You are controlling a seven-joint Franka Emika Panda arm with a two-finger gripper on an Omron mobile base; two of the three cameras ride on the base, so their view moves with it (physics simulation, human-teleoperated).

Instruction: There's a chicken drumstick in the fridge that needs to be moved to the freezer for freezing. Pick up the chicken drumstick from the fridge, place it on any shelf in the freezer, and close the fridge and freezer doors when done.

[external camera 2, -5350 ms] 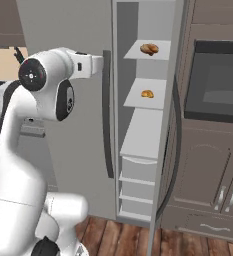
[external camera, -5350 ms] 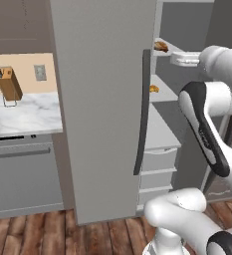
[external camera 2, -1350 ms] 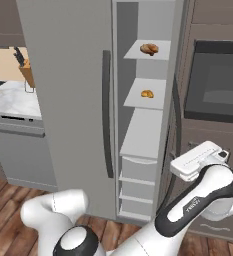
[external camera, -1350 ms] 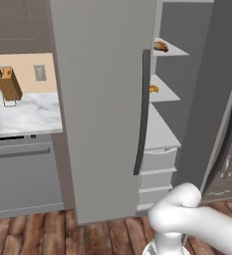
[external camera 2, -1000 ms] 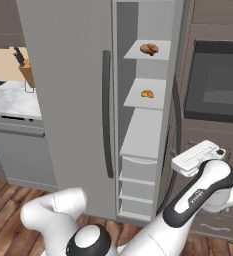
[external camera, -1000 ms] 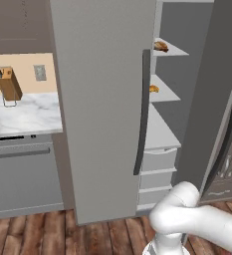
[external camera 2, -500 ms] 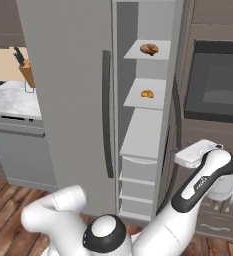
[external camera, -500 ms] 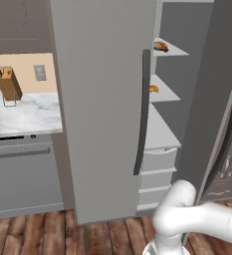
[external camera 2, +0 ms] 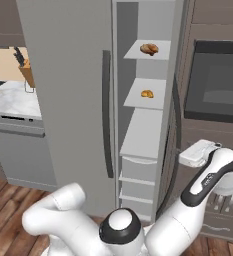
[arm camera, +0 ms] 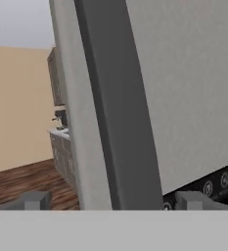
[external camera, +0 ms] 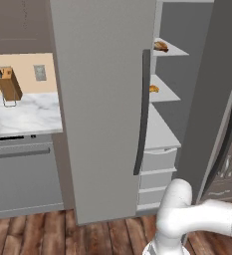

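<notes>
Swung round since 5 seconds back from the top freezer shelf to the outer face of the open freezer door (external camera 2: 174,125), low on the right side of the unit. Seen from the right base camera: white hand and forearm at the outer side of that narrow door, gripper itself visible there. From the hand camera: gripper (arm camera: 113,200) with jaws spread wide, nothing between them, 2 grey fingertips (arm camera: 34,200) straddling the door's dark vertical bar handle (arm camera: 116,108) without touching it. Chicken drumstick (external camera 2: 149,48) resting on the uppermost pale-grey shelf (external camera 2: 138,53) of the freezer (external camera 2: 144,130), also visible from the left base camera (external camera: 161,46). 1 smaller orange item (external camera 2: 147,93) on the shelf below. Wider fridge door (external camera 2: 70,95) shut, its long dark handle (external camera 2: 106,115) beside the freezer opening. Wooden knife block (external camera: 9,85) on the marble counter (external camera: 23,114) to the left; dark wall oven (external camera 2: 215,90) to the right.
</notes>
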